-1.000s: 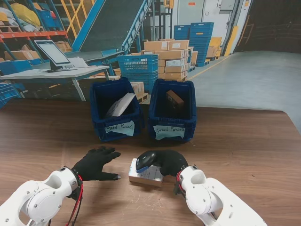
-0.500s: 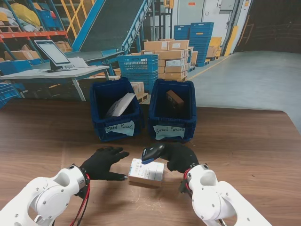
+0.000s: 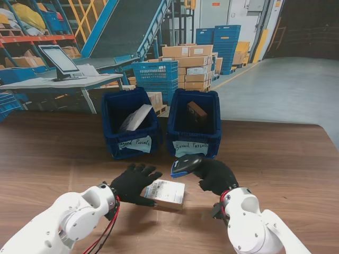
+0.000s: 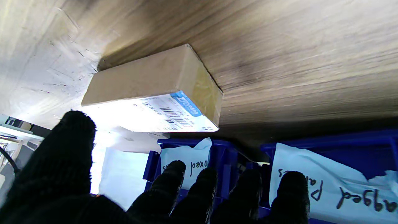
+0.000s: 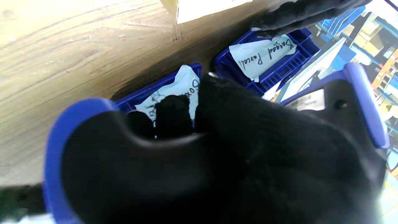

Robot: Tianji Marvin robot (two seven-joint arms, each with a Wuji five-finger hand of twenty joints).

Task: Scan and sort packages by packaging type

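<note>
The box (image 3: 166, 192) sits flat on the bench (image 3: 286, 159), pretty much dead center in front of me, white shipping label face up. From my left wrist camera the box (image 4: 161, 90) shows its brown cardboard side, taped end and the barcode on the label.

My left hand (image 3: 135, 182) is right at the box's left edge with fingers spread over that side. I can't tell if it's actually gripping or just touching; in the wrist view the fingers (image 4: 174, 183) look loose and apart, nothing clamped.

My right hand (image 3: 214, 175) is wrapped around the scanner (image 3: 184, 165), black with blue trim, holding it just off the box's far right corner with the head pointing toward the box. The right wrist view is mostly scanner (image 5: 140, 168) and glove.

Farther from me are 2 blue bins side by side: the left bin (image 3: 131, 123) labeled for bagged parcels with a white bag (image 3: 136, 117) in it, the right bin (image 3: 194, 124) labeled for boxed ones with a brown box (image 3: 197, 112) inside.
</note>
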